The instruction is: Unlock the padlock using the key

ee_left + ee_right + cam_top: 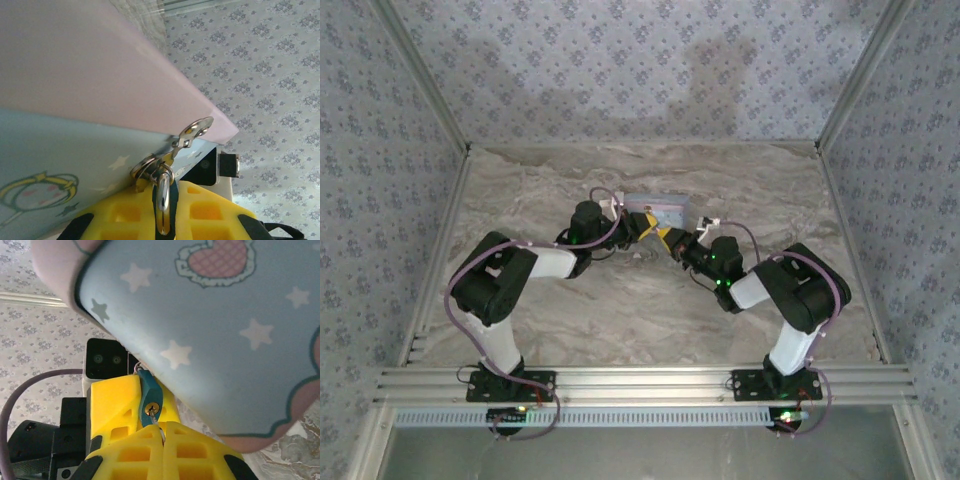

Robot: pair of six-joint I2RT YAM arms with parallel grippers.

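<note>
Step in hand: key insertion. The left end effector (162, 197) is clamped narrow on the padlock (149, 395), which hangs from the tin (215, 340) just ahead of its fingertips. The right end effector (161, 432) is closed on the key (157, 426), tip at the keyhole. Next, probably: seat it fully, then rotate.
</note>
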